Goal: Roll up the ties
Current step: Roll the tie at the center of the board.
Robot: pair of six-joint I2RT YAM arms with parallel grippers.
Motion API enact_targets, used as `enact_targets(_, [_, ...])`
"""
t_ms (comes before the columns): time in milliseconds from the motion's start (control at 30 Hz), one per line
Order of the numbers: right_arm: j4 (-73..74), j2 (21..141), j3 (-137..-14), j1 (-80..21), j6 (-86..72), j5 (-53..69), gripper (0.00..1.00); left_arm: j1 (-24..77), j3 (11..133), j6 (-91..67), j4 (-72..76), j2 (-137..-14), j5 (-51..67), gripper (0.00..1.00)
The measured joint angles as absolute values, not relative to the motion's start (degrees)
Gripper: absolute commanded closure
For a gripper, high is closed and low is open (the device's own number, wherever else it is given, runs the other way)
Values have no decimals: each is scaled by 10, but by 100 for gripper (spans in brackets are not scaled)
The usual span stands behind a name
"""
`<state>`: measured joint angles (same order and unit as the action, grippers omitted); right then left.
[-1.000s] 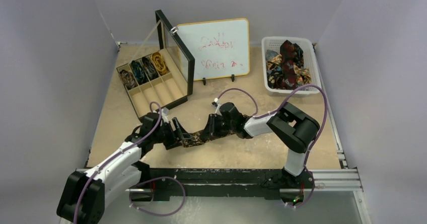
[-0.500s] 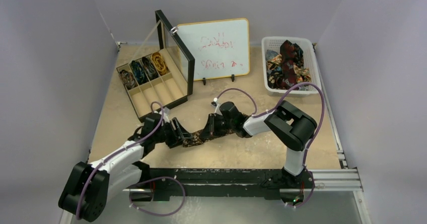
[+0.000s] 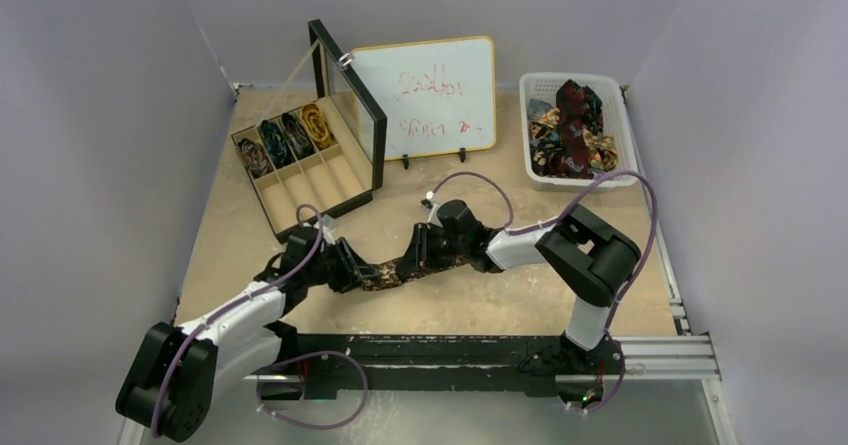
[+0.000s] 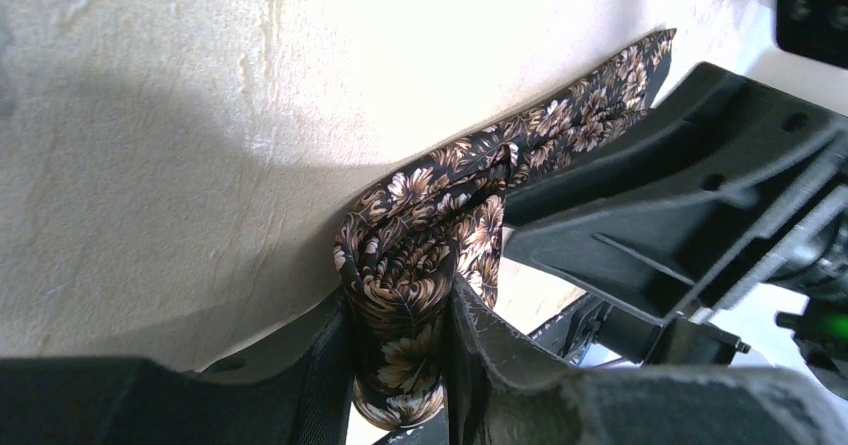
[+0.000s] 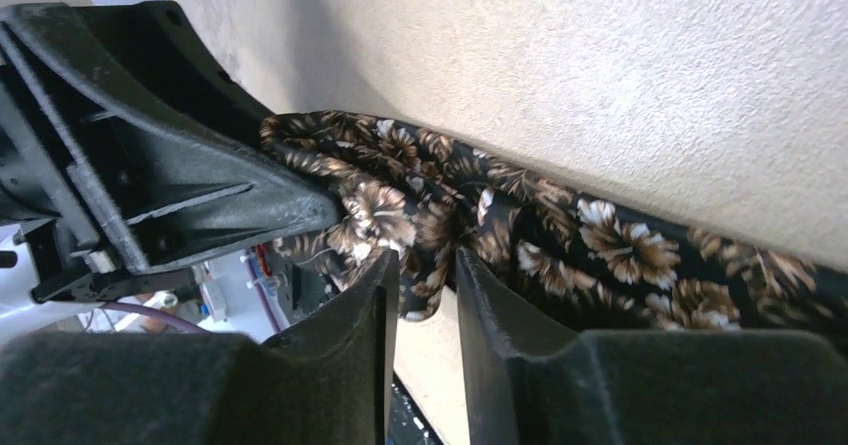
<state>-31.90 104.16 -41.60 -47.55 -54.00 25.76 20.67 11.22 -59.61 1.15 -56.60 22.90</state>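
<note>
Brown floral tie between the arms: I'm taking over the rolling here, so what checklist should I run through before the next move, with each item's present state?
1. Grip of left jaws on the tie: ok, a folded bunch is pinched between them.
2. Grip of right jaws on it: cannot tell; fabric hangs between them, but contact is unclear.
3. Tie coiled neatly: not ok; it is bunched and folded, with no coil.
4. Room in the box: ok, the near parts of its lanes are bare.
5. More work waiting: ok, loose ties fill the basket.
</note>
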Motion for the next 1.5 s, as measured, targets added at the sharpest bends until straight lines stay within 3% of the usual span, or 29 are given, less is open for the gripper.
enact_targets(100, [-285,1003,-417,-475,-525,231,67,207,115,-596,-6,-555,218,70])
enact_targets(233, [-235,962,-438,-475,-500,179,77,207,128,-594,-29,-554,210,72])
enact_targets(467, [-195,1006,-454,-475,-479,126,84,207,159,-588,-68,-554,193,73])
enact_targets(700, [-206,1010,-446,-480,-488,130,81,207,214,-554,-115,-576,170,76])
enact_targets(933, [-165,976,-447,-481,-483,125,66,207,249,-495,-163,-587,159,76])
enact_targets(1200, [-206,971,-473,-483,-487,171,72,207,300,-427,-208,-616,156,76])
enact_targets(1500, [-266,1058,-489,-505,-524,225,78,227,349,-393,-250,-635,115,76])
